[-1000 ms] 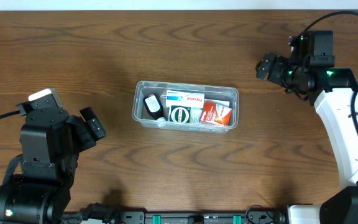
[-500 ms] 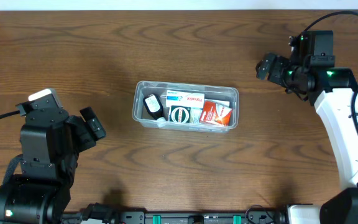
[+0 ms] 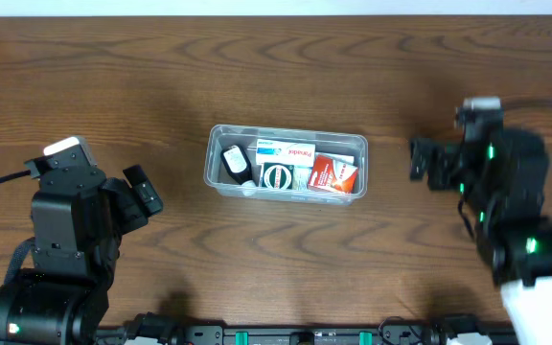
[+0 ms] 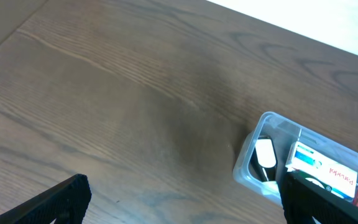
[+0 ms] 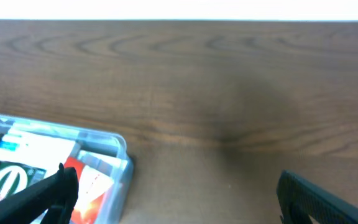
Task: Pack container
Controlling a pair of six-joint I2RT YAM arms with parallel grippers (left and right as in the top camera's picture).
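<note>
The clear plastic container (image 3: 357,144) sits mid-table. It holds a black item with a white label (image 3: 235,162), a white box (image 3: 287,150), a green-and-white box (image 3: 278,176) and a red-and-white box (image 3: 334,174). My left gripper (image 3: 144,195) is open and empty, well left of the container. My right gripper (image 3: 420,161) is open and empty, a short way right of it. The left wrist view shows the container's left end (image 4: 244,171) beside my right fingertip (image 4: 328,199). The right wrist view shows its right end (image 5: 122,155) and the red box (image 5: 89,180).
The dark wood table (image 3: 286,67) runs to a white edge at the back. The left arm's base (image 3: 60,240) stands at the front left. The right arm's body (image 3: 520,211) stands at the front right.
The right arm has swung from the back right toward the front. Its gripper now sits lower, level with the container's right end. The left arm and the container have not moved.
</note>
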